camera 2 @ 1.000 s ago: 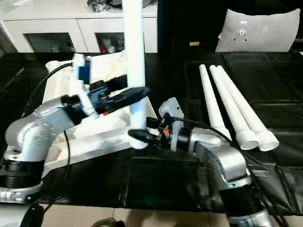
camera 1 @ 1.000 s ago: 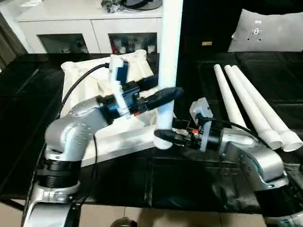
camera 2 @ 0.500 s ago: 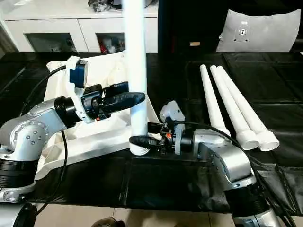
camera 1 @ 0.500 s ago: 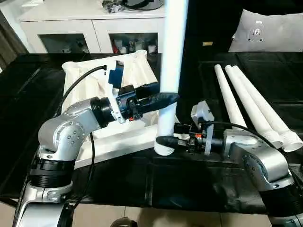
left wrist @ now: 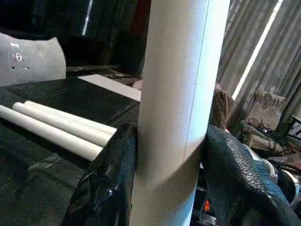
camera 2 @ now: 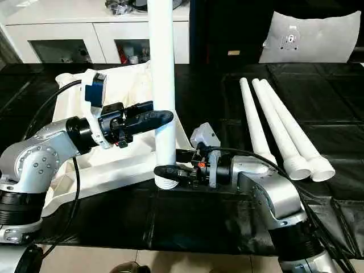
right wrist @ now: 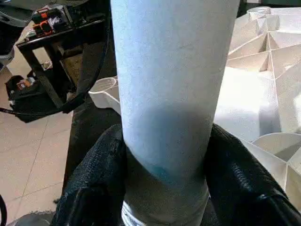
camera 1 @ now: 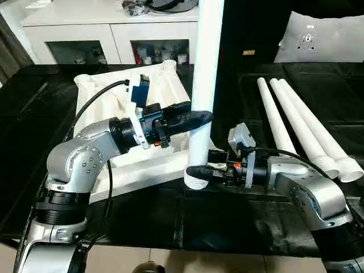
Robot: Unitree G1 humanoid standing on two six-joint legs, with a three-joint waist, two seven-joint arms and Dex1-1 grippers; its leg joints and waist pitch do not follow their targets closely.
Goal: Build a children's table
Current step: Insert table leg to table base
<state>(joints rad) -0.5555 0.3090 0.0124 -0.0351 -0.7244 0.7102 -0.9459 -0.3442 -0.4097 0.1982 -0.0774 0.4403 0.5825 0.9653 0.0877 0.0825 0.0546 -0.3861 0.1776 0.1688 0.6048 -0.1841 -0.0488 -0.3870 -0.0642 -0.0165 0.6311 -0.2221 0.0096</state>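
Legs come first here: you hold one leg (camera 1: 203, 85) upright at the table top's (camera 1: 108, 96) near corner, right gripper (camera 1: 196, 170) clamping its foot to steer, left gripper (camera 1: 199, 118) pinching higher to steady; three spare legs (camera 1: 296, 128) lie side by side.

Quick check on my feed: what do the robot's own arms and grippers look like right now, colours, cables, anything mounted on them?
Both forearms are rounded silver shells with black joint rings. The left gripper has textured black fingers, a white bracket carrying a blue module at the wrist, and a black cable looping back along the arm. The right gripper also has black fingers, a grey-white box on its wrist, small red-orange parts and a thin black cable.
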